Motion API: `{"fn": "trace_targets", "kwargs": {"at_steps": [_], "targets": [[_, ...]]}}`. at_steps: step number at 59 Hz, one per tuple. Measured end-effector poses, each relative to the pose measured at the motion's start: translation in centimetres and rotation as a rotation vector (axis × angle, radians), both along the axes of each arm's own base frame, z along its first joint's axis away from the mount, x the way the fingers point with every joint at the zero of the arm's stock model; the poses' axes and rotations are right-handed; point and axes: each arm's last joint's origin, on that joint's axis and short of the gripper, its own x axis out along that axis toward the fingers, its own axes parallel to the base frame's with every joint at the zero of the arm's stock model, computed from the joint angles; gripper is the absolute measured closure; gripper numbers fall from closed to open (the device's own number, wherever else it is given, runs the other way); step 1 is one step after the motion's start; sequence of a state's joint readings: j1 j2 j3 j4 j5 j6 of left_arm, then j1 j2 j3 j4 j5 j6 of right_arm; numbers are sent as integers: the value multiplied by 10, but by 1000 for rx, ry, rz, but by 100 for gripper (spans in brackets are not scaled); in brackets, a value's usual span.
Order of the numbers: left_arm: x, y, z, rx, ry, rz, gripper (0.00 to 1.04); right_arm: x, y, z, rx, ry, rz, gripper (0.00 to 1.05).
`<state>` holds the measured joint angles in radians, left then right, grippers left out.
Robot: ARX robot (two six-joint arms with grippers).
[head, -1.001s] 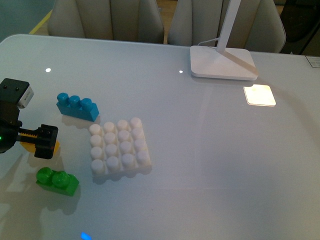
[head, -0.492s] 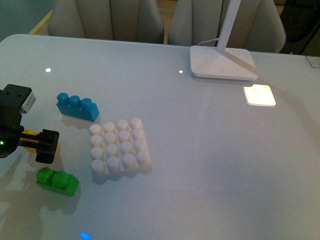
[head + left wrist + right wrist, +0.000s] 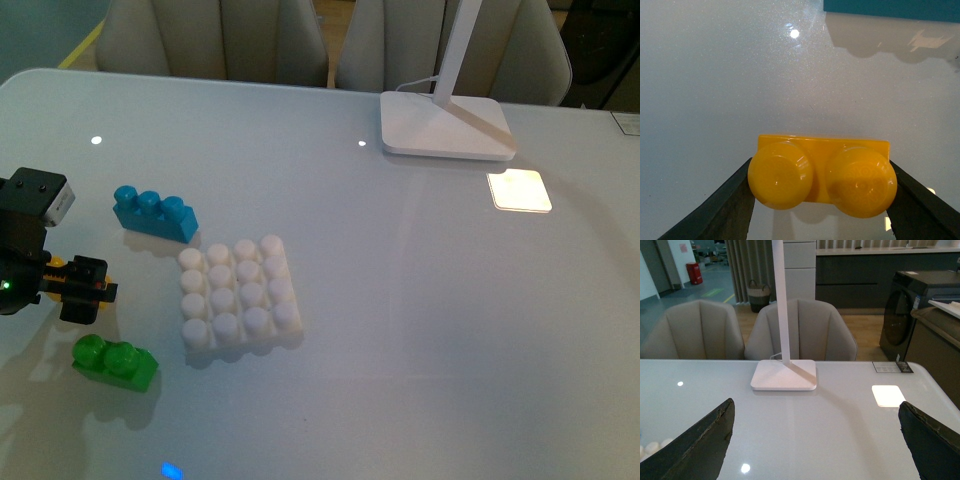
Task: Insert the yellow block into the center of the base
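Fingers (image 3: 722, 212) of our left gripper (image 3: 82, 287) clamp the small yellow two-stud plastic brick (image 3: 823, 175) end to end; the white studded square base (image 3: 240, 293) lies near, to its right.

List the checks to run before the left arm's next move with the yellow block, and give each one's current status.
1. Grip: the left gripper has a finger against each end of the yellow block: ok.
2. Block's studs face the wrist camera, not tipped: ok.
3. Block lifted clear of the table: cannot tell.
4. Centre studs of the base bare: ok.
5. Straight way to the base free of the blue brick and the green brick: ok.
6. The right gripper open and away from the base: ok.
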<state>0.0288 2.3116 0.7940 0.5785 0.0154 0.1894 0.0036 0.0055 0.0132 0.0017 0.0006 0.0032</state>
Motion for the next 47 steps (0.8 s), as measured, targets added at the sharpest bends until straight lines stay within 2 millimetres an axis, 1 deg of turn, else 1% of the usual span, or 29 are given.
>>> {"fn": "trace_targets", "kwargs": {"at_steps": [15,22,25,30,36,47], "targets": [[0,-4,1,-11,-4,-5,42,0,0,0,0,0,0,9],[-6,-7,4,-24,0,-1,42,0,0,0,0,0,0,9],[-8,-10,8,-29,-2,-2,42,0,0,0,0,0,0,9],[-12,-19,25,-35,-23,5,42,0,0,0,0,0,0,9],[-14,-32,39,-45,-41,5,42,0,0,0,0,0,0,9],[-19,-60,55,-65,-32,14,42,0,0,0,0,0,0,9]]}}
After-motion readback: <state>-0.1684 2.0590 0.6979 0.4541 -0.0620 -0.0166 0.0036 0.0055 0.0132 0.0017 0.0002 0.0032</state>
